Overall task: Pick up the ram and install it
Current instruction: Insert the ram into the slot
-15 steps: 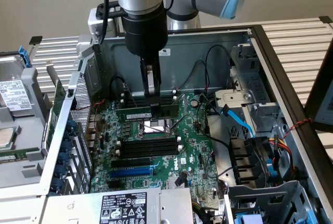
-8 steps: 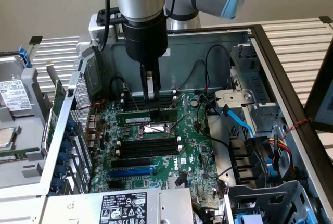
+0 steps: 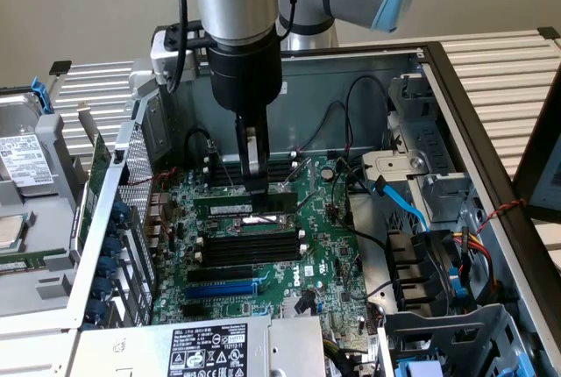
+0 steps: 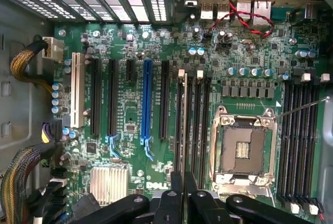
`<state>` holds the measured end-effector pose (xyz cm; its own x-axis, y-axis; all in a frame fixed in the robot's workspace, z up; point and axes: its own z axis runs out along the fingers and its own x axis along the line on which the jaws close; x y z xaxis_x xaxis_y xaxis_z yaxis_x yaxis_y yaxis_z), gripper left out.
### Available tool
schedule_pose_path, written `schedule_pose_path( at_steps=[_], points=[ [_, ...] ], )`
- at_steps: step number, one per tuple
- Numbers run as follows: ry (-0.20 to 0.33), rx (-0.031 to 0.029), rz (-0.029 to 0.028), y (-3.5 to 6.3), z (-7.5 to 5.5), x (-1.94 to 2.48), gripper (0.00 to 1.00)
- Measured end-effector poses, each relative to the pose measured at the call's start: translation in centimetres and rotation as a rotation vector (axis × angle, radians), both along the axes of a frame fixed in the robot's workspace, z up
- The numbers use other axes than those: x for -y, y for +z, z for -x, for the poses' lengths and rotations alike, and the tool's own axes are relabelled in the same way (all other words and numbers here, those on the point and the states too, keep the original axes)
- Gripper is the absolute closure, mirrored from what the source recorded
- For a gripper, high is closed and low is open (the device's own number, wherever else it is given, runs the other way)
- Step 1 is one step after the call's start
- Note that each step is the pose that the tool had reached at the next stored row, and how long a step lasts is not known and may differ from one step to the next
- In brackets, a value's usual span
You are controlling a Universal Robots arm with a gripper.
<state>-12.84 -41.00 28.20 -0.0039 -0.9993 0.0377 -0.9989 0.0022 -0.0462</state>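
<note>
The tool (image 3: 256,188) pinches the ram (image 3: 223,206) edge-down, just beyond the empty memory slots (image 3: 241,250). Pickup is done; seating looks unfinished.

ram (image 3: 230,206) grn, blk chips, wht label | mobo (image 3: 324,245) grn | long slot (image 3: 223,290) blue | cable (image 3: 399,202) blue | claw (image 3: 255,188) blk

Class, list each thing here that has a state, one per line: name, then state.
gripper, shut on the ram
ram, held on its edge among the memory slots
processor socket, empty
blue slot, empty
computer case, open
</note>
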Motion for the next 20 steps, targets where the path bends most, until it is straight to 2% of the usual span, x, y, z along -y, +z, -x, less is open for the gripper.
schedule_pose_path(
  at_steps=[2,5,9,10,12,17,20],
  points=[
    [0.0,0.0001,0.0019,-0.33,0.0,-0.02,0.87],
    [0.0,0.0007,0.0017,-0.88,0.0,-0.17,0.87],
    [0.0,0.0008,0.0023,-1.57,0.0,-0.94,0.87],
    [0.0,0.001,0.0033,-1.71,0.0,-0.97,0.87],
    [0.0,0.001,0.0072,-1.83,0.0,-0.92,0.87],
    [0.0,0.0011,0.0111,-2.21,0.0,-0.52,0.87],
    [0.0,0.0011,0.0142,-2.53,0.0,-0.43,0.87]
  ],
)
